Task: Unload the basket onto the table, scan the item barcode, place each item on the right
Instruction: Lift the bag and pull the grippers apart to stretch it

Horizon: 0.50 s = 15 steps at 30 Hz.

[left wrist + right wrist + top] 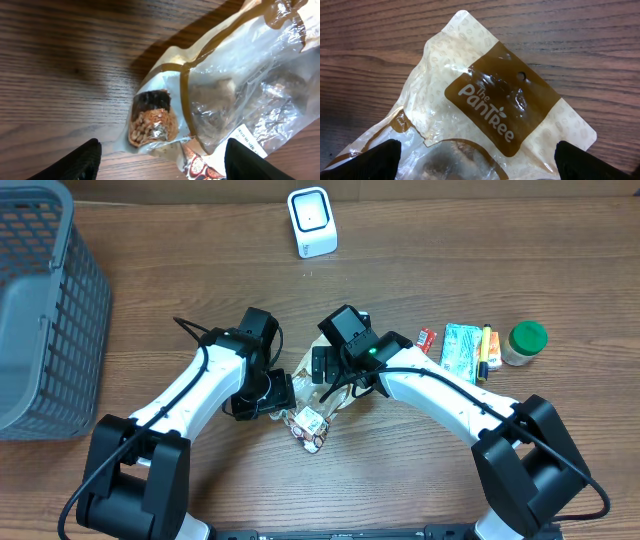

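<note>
Now the crinkly clear-and-brown plastic pouch (312,423) lies flat on the wooden table (450,240). The left gripper (160,165) and right gripper (480,162) hang open above it, holding nothing. Pinched, the slick film could slip or fold, hiding its barcode from the white box-shaped scanner (311,222).

Glossy crinkled plastic snack bag (485,115), matt wood-grain table (180,260)

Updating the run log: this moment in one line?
left gripper: open | right gripper: open | snack bag: on table | scanner: apart

open table (450,240) toward scanner (312,222) — basket (40,310) far left
</note>
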{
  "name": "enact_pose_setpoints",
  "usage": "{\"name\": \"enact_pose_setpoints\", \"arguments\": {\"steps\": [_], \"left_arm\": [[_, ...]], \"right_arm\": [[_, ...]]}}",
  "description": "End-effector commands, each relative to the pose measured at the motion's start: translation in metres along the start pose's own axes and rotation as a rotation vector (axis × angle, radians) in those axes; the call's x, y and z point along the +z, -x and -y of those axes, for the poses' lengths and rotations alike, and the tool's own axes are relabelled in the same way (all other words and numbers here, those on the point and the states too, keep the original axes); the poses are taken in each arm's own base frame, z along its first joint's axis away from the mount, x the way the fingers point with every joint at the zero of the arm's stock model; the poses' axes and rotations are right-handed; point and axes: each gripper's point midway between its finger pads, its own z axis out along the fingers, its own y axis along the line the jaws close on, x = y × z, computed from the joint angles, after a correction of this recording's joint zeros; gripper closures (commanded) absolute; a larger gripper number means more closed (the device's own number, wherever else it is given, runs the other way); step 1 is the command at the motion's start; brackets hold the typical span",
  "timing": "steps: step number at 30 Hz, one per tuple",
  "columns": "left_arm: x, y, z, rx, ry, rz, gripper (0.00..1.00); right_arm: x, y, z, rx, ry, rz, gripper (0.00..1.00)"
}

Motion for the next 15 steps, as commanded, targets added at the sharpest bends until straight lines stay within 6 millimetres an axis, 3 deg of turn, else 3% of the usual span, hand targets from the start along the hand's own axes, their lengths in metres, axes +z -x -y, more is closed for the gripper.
{"name": "enact_pose_setpoints", "arguments": {"steps": [1,5,8,12,15], "left_arm": [[0.012,-0.010,0.003,-0.051,-0.002,-0.025,0.31],[0.026,-0.011,0.008,-0.078,-0.025,0.001,0.32],[0.034,-0.009,0.012,-0.107,-0.054,0.020,0.38],[0.034,-0.002,0.006,-0.073,-0.027,0.055,0.60],[0.028,0.015,-0.005,0.006,0.025,0.122,0.66]], "right_arm": [[0.003,-0.001,0.001,0.006,0.002,-0.004,0.00],[0.003,0.000,0.000,0.007,0.007,0.003,0.00],[0.003,0.001,-0.001,0.007,0.013,0.003,0.00],[0.003,-0.006,-0.007,0.006,0.047,-0.031,0.00],[0.003,-0.008,-0.006,0.005,0.046,-0.044,0.00]]}}
